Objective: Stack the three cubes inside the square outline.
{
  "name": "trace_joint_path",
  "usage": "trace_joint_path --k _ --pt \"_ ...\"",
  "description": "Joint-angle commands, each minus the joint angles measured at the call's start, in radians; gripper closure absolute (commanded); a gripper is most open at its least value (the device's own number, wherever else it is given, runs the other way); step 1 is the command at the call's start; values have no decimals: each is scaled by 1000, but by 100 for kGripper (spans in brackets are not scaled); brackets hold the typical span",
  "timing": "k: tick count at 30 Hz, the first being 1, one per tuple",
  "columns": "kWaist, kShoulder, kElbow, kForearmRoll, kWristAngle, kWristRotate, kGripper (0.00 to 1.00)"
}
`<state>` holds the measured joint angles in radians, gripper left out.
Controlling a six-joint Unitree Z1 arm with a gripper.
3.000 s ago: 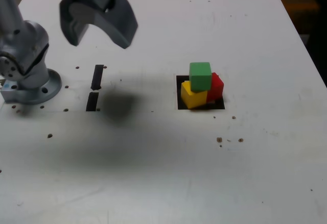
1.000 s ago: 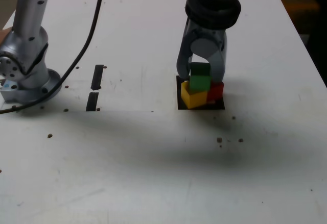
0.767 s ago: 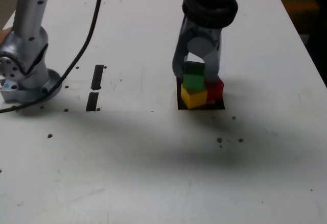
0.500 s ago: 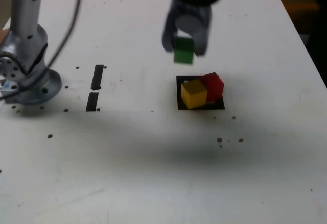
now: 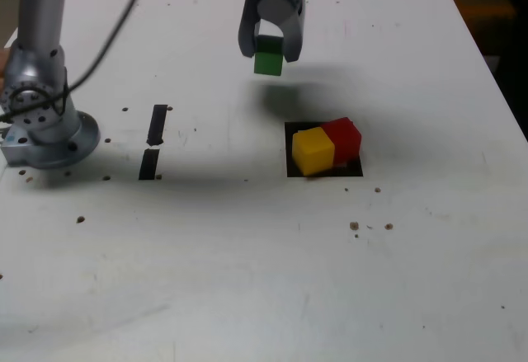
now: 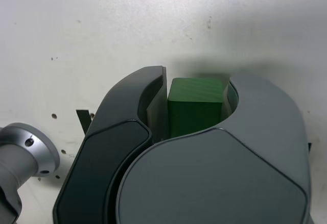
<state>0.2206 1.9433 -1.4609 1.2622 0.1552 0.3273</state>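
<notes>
My gripper (image 5: 269, 52) is shut on the green cube (image 5: 268, 58), holding it in the air above the table, up and toward the exterior view's left of the square outline (image 5: 290, 149). The wrist view shows the green cube (image 6: 196, 106) clamped between the two grey jaws of the gripper (image 6: 198, 113). The yellow cube (image 5: 313, 151) and the red cube (image 5: 343, 138) sit side by side on the table inside the black tape outline, touching each other, the red one behind and to the right in the exterior view.
The arm's silver base (image 5: 45, 127) stands at the exterior view's left edge, with a black cable running from it. Two short black tape strips (image 5: 153, 141) lie between the base and the outline. Small dark specks dot the white table (image 5: 247, 279).
The gripper closed on the green cube atop the yellow and red cubes, lifted it off, and carried it up and toward the exterior view's left. Yellow and red stayed put.
</notes>
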Motion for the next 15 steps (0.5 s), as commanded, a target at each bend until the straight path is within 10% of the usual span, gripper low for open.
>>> trace_joint_path --k 1,9,15 --pt "2 1 10 -15 -9 7 72" --pt "10 24 44 -87 -33 21 69" --pt "13 48 44 -88 -36 37 47"
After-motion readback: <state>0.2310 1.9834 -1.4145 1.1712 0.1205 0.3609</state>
